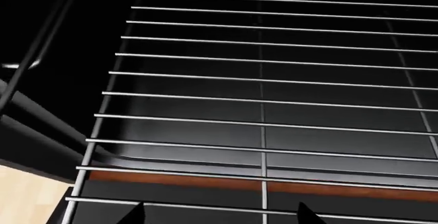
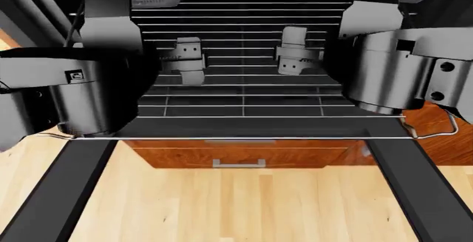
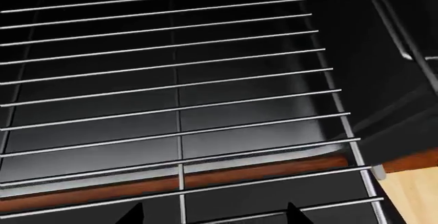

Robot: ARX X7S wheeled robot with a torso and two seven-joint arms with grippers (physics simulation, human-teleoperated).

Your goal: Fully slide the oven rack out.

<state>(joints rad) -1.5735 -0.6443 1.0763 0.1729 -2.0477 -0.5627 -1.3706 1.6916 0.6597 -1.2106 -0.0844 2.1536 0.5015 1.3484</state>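
Note:
The oven rack (image 2: 244, 95) is a silver wire grid reaching out of the dark oven toward me, its front rod near the orange drawer front. It fills the left wrist view (image 1: 263, 80) and the right wrist view (image 3: 178, 90). My left gripper (image 2: 188, 65) hovers over the rack's left half and my right gripper (image 2: 296, 53) over its right half. In the left wrist view the left gripper (image 1: 222, 216) is open, its dark fingertips (image 1: 137, 215) wide apart over a front rod. The right gripper (image 3: 213, 215) is open the same way. Neither holds anything.
The oven's dark floor lies under the grid. The black oven door frame (image 2: 74, 186) runs down both sides toward me. An orange-brown drawer (image 2: 236, 153) with a metal handle sits below the rack's front, above the light wood floor (image 2: 236, 209).

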